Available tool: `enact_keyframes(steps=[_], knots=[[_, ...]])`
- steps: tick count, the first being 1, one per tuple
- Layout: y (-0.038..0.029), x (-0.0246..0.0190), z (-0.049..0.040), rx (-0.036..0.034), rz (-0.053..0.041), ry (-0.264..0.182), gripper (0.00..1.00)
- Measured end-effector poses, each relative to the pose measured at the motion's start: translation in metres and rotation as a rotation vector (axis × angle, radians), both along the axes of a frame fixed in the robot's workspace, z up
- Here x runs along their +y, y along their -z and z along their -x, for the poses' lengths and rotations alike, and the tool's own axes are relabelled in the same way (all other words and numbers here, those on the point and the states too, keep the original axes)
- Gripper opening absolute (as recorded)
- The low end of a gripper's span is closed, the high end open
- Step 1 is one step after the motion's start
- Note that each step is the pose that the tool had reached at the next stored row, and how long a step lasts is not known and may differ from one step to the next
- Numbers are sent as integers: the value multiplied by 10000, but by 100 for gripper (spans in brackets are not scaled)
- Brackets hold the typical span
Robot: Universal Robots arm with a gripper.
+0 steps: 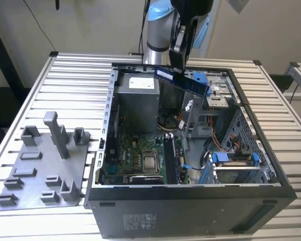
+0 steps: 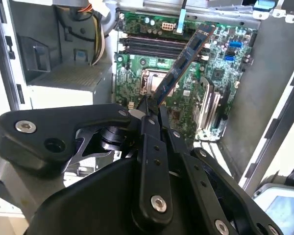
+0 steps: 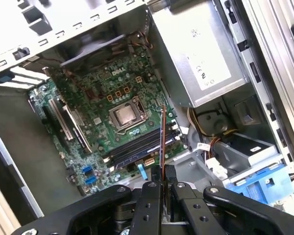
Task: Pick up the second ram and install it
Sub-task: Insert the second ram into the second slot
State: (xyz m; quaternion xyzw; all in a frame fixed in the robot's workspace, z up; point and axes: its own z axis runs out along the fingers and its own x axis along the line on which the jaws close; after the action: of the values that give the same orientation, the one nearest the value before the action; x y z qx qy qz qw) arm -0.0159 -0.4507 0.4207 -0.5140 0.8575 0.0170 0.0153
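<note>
Above 1 open computer case [image 1: 190, 213], 1 pincer [image 2: 153, 105] clamped on the second ram [image 2: 183, 61], 1 grey tray [image 1: 32, 187] alongside.

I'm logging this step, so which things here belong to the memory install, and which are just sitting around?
Part of the job: memory stick, held in the gripper; memory slots on the motherboard.
Just sitting around: grey tray on the table; power supply.
</note>
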Motion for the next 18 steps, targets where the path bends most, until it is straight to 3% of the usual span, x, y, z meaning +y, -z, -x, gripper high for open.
enact_keyframes(steps=[18], knots=[[10,0,0,0,14,2755,14]])
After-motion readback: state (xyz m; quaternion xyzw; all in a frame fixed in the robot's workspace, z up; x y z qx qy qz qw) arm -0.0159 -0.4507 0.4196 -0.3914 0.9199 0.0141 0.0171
